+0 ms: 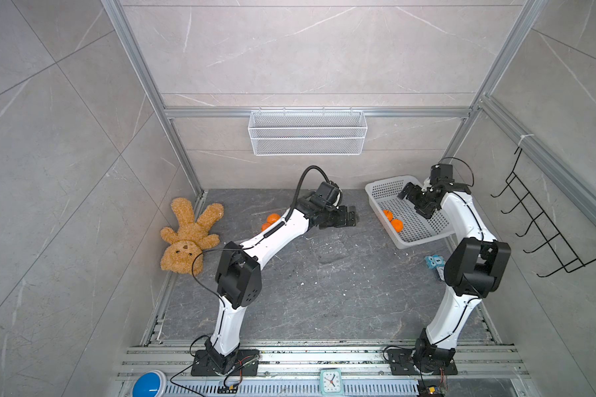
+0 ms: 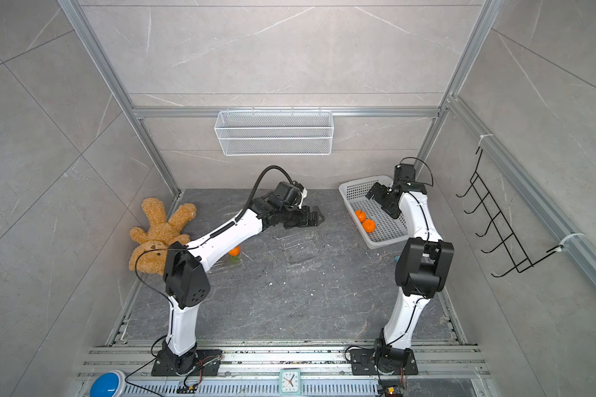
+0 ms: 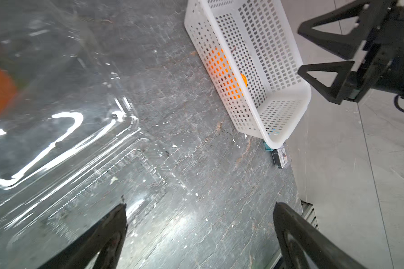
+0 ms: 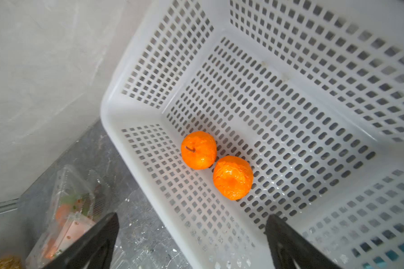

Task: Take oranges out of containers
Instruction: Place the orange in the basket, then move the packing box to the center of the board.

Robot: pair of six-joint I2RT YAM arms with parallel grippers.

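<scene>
Oranges (image 4: 198, 150) are partly out already: two lie touching on the floor of the white basket (image 1: 406, 242), right of centre in both top views. The basket is the biggest thing here, and its tall perforated walls are what an arm could catch.

The right gripper (image 1: 414, 206) hangs over it with jaws spread and nothing between them. The right wrist view shows both fingers (image 4: 91, 244) wide apart at the bottom edge, with the fruit lying free below. The left gripper (image 1: 351, 218), at the centre of the frame, is likewise released and empty. It is poised above a clear container (image 1: 327, 245) that shows no fruit inside.

Left of centre, half hidden by the left arm, more oranges (image 1: 273, 219) wait. A top view shows one inside another container (image 2: 234, 260). A further container (image 4: 72, 209), with orange and green in it, sits lower left in the right wrist view, well away from the basket.

The drop looks finished, so the step in hand is likely the reach for the next fruit. To do it well:
- Lift the right claw above the basket rim before swinging across.
- Let the left claw pin the thin, slippery plastic or hold its lid back.
- Close on the orange across its round middle, gently, clear of stem and leaves.
</scene>
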